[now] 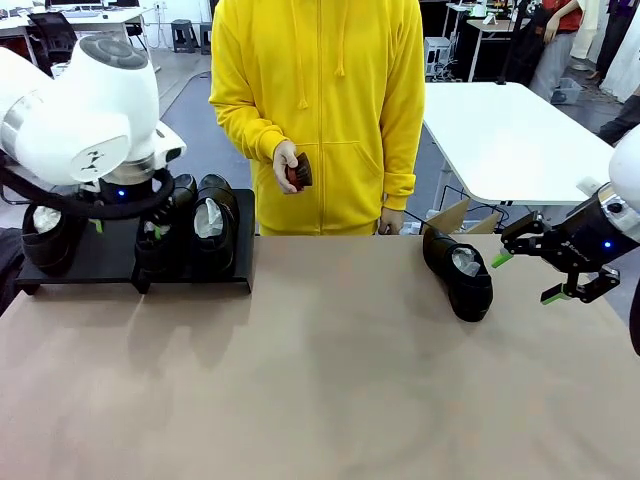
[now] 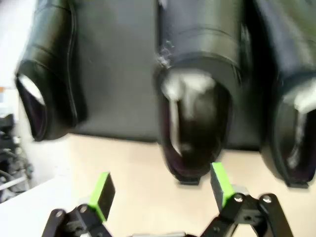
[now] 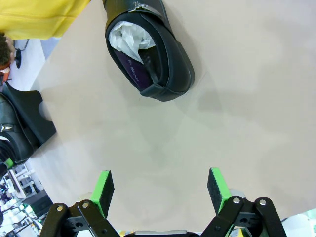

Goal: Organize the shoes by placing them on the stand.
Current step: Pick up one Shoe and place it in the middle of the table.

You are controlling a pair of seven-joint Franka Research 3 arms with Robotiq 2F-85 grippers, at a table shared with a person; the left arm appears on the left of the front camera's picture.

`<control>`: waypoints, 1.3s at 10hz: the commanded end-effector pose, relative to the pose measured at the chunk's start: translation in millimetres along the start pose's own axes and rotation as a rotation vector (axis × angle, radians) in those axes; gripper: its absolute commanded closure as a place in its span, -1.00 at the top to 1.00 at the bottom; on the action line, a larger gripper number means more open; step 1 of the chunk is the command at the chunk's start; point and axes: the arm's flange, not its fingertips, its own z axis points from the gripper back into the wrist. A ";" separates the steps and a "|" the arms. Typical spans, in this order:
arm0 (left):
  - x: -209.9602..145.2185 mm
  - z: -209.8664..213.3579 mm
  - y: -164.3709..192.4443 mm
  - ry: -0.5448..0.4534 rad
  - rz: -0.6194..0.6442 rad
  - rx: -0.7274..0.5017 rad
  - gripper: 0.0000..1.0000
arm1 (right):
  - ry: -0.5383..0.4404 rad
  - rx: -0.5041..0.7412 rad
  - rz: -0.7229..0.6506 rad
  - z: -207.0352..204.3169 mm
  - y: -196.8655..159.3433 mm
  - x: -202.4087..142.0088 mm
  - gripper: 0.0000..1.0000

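My right gripper (image 3: 160,190) hangs open, empty, near the last black dress shoe (image 1: 459,272) lying on the tan tabletop (image 1: 320,380) — I'd square the jaws across its heel. My left gripper (image 2: 160,192) — open too — hovers before three shoes on the stand (image 1: 100,262).

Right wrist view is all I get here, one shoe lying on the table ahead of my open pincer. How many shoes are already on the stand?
Observer: Three shoes sit on the stand; the front view shows it at the robot's left.
Operator: Where's the left pincer?
Observer: The left pincer hangs open just in front of the middle shoe on the stand, touching nothing.
Operator: What's the person doing?
Observer: Standing at the far side, one hand holding a small reddish-brown brush.
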 end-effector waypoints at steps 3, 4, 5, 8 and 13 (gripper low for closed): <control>-24.2 15.0 23.6 0.224 0.007 -0.163 1.00 | -0.015 -0.057 0.050 -2.3 13.2 9.0 1.00; -27.1 15.8 26.9 0.241 0.033 -0.202 1.00 | -0.028 -0.105 0.132 -5.4 35.4 27.9 1.00; -29.0 15.3 30.2 0.237 0.072 -0.229 1.00 | -0.059 -0.147 0.195 -8.3 55.8 40.6 1.00; -25.9 14.1 22.2 0.237 0.043 -0.190 1.00 | -0.174 -0.241 0.376 -25.6 116.0 55.0 1.00; -25.9 14.1 22.2 0.237 0.043 -0.190 1.00 | -0.172 -0.388 0.455 -96.2 147.3 73.2 1.00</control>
